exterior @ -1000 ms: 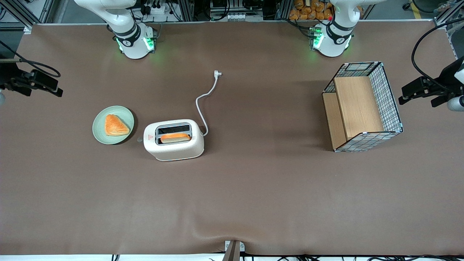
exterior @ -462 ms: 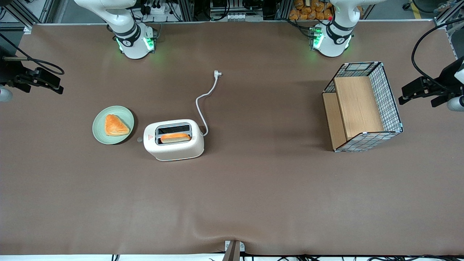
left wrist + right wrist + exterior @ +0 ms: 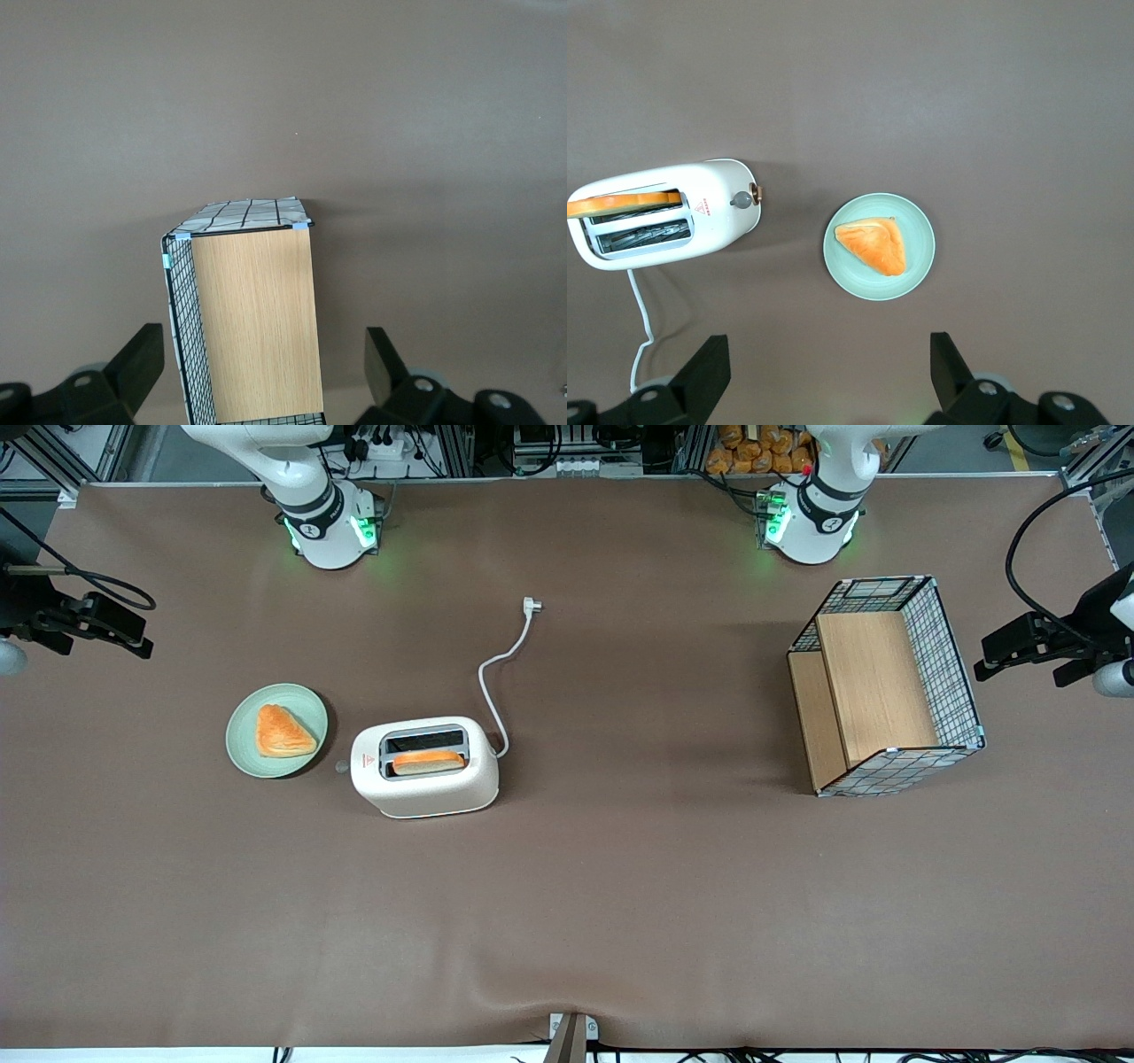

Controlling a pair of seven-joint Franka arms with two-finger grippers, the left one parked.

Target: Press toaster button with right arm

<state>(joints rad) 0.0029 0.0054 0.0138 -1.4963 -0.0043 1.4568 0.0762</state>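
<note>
— How is the table lit?
— Evenly, from above; soft shadows are cast beside the toaster and the wire basket
— Is blur or glare seen?
— Neither; green glows are seen at the arm bases

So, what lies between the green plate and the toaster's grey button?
Only bare brown table between the round green plate and the small grey button, shown in the right wrist view; the gripper hovers open above.

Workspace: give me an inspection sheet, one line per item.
Surface: brown table cover, slightly rippled at its near edge.
Job's things: toaster upright, toast in the nearer slot; button untouched.
Clutter: green plate with pastry; wire basket toward the parked arm's end.
Grippers: right gripper high above the plate, fingers open.
Cables: toaster cord unplugged.
Surroundings: frames and cabling.
</note>
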